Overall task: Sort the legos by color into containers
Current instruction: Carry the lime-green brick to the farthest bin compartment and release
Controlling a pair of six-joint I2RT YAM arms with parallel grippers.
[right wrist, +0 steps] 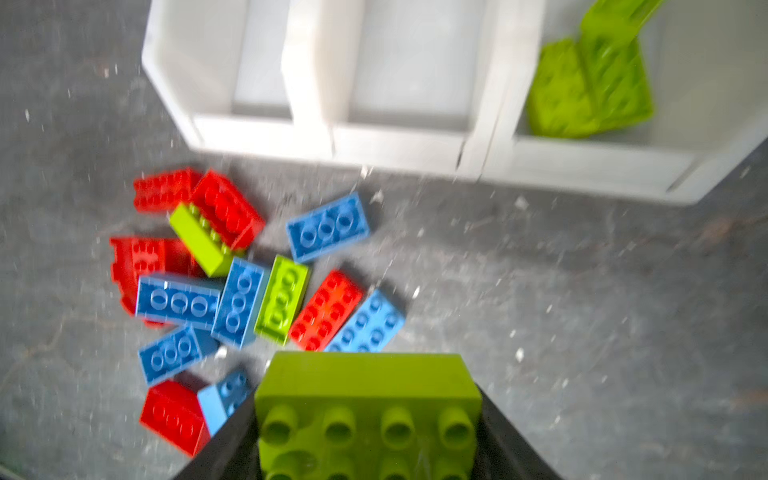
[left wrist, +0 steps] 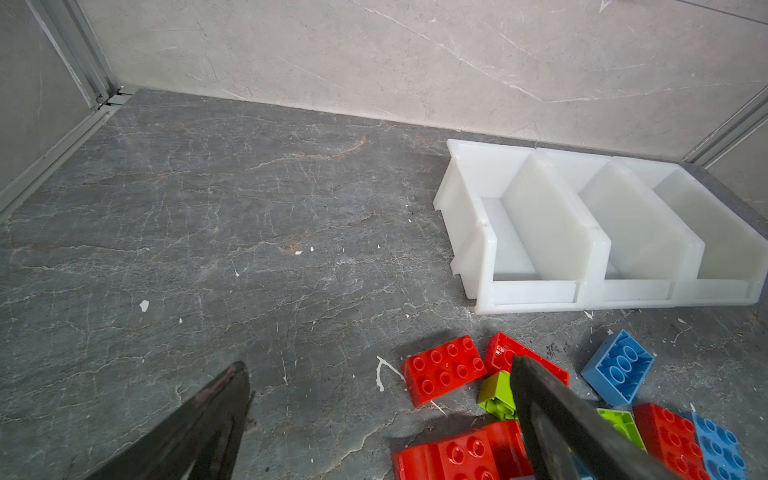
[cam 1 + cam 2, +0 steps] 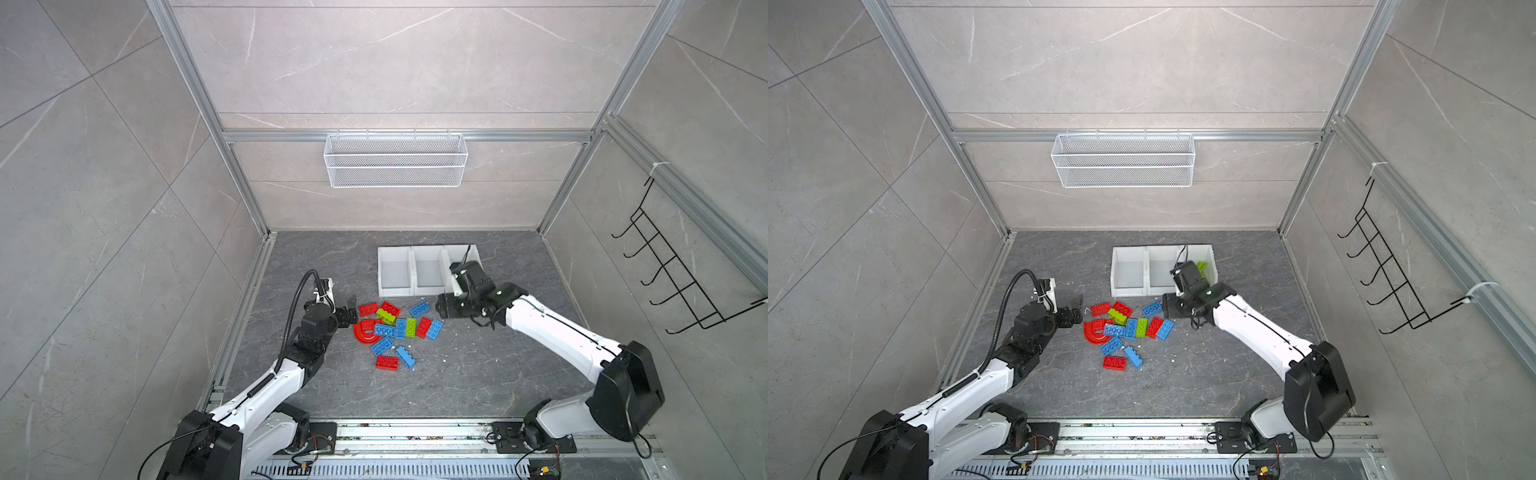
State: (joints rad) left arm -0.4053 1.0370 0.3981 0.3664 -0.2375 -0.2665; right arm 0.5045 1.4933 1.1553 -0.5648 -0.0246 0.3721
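1. A dark grey, veined stone counter [image 2: 208,228] carries scattered white flecks.
2. Three joined white plastic open-top bins [image 2: 486,249] stand in a row near the back wall.
3. Red, blue and lime green studded plastic bricks [image 2: 442,370] lie heaped near the bins' front. One blue brick [image 2: 619,368] shows its hollow underside.
4. The left end effector [image 2: 378,363] is spread wide, holding nothing. One dark finger [image 2: 552,415] is over the heap.

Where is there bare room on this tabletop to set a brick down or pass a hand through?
Bare slab lies left of the white bins, out to the side rail, and nearer, between the brick pile and the arm bases. Crowded: before the bins, where the pile sits between the left pincer and the right pincer holding a green brick.
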